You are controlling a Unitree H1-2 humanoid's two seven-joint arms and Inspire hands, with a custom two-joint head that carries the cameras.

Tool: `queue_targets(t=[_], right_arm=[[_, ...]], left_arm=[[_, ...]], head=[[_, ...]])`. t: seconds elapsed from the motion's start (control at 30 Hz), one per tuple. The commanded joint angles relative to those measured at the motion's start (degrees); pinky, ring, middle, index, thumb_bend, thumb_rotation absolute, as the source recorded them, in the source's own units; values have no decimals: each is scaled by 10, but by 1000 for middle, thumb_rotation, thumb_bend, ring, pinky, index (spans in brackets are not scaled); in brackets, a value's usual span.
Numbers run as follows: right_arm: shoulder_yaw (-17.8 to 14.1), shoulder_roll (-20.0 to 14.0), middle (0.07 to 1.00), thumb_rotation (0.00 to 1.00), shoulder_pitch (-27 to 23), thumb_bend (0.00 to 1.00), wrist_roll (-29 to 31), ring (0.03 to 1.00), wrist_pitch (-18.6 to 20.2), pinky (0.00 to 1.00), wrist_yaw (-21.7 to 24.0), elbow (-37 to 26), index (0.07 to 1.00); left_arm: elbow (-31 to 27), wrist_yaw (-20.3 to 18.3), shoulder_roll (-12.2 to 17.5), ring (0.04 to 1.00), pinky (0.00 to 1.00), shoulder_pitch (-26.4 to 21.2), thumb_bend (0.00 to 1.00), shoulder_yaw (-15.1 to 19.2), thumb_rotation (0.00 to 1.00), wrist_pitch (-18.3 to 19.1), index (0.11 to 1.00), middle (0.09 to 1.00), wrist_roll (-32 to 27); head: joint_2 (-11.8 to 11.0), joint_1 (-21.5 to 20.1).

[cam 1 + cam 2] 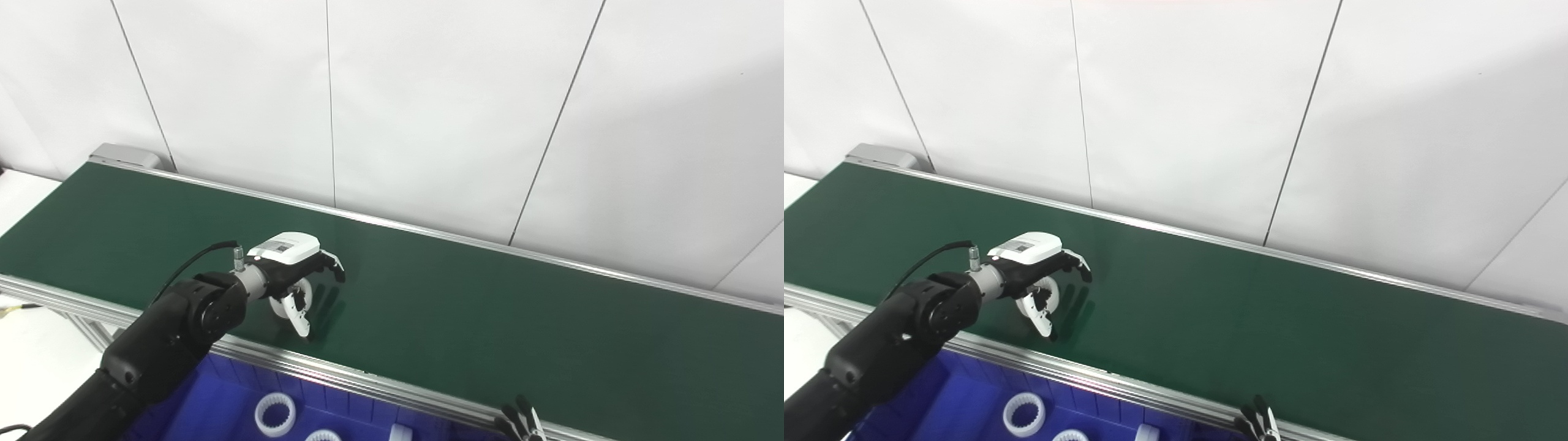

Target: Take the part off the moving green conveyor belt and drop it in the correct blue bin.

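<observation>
Black, rounded left arm (165,343) with a silver wrist collar, thin black cable, and white-backed, black-fingered left hand (291,269).

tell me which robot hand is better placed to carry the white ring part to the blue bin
Left. The left robot hand is over the green belt with its fingers around the white ring part, near the blue bin. Only fingertips of the right robot hand show, at the bottom edge.
</observation>
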Motion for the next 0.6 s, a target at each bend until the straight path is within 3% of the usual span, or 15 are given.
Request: queue_targets(t=[0.0, 0.27, 0.57], right_arm=[[0, 3, 912, 799, -1, 320, 4, 876, -29, 797, 2, -15, 973], [-1, 2, 911, 790, 2, 310, 2, 877, -28, 801, 3, -19, 976], [0, -1, 911, 791, 2, 302, 2, 875, -29, 795, 4, -22, 971]], left_arm=[[-5, 11, 15, 789, 724, -13, 902, 3, 0, -6, 737, 829, 7], [5, 24, 12, 785, 721, -7, 899, 0, 0, -19, 728, 830, 17], [47, 77, 10, 740, 689, -6, 864, -16, 0, -66, 700, 795, 38]], head=[[0, -1], [2, -1], [4, -2]])
